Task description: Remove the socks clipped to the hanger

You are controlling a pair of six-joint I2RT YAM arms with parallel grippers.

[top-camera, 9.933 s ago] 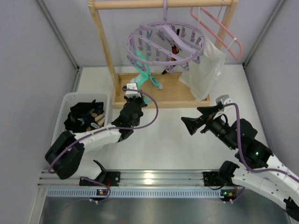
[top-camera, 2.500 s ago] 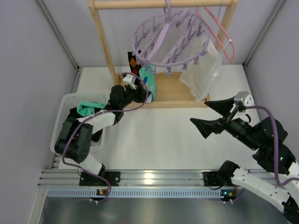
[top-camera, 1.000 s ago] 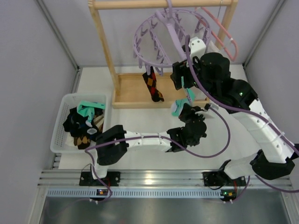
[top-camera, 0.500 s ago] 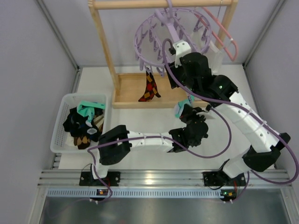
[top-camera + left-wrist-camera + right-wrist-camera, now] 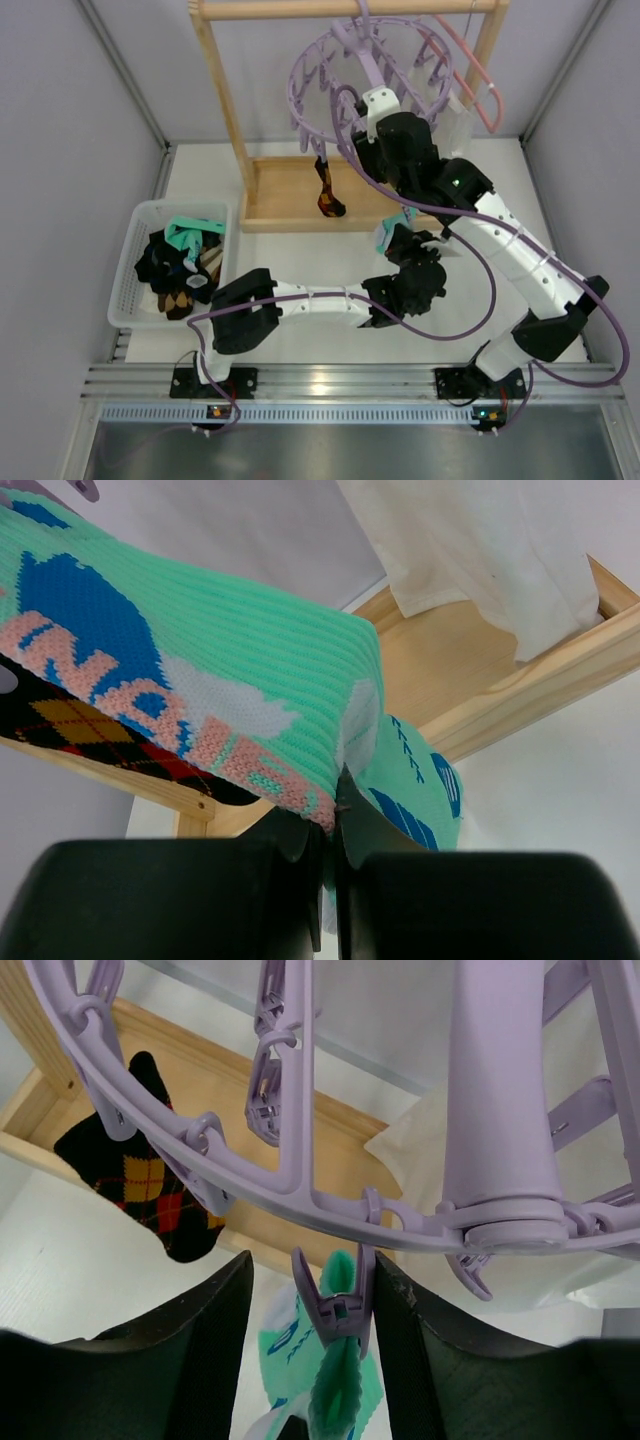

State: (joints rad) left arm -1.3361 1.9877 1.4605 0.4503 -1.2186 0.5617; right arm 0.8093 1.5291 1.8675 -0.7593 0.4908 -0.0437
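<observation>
The left end effector is clamped tight on the soft, light teal-green sock (it should stretch, not tear). The right end effector, half open, straddles its clip on the hanger, toward the tabletop's far edge. That clip probably needs squeezing.

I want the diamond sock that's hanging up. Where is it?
In the top view, the argyle sock dangles from a clip on the left side of the lavender hanger, over the wooden rack base.
</observation>
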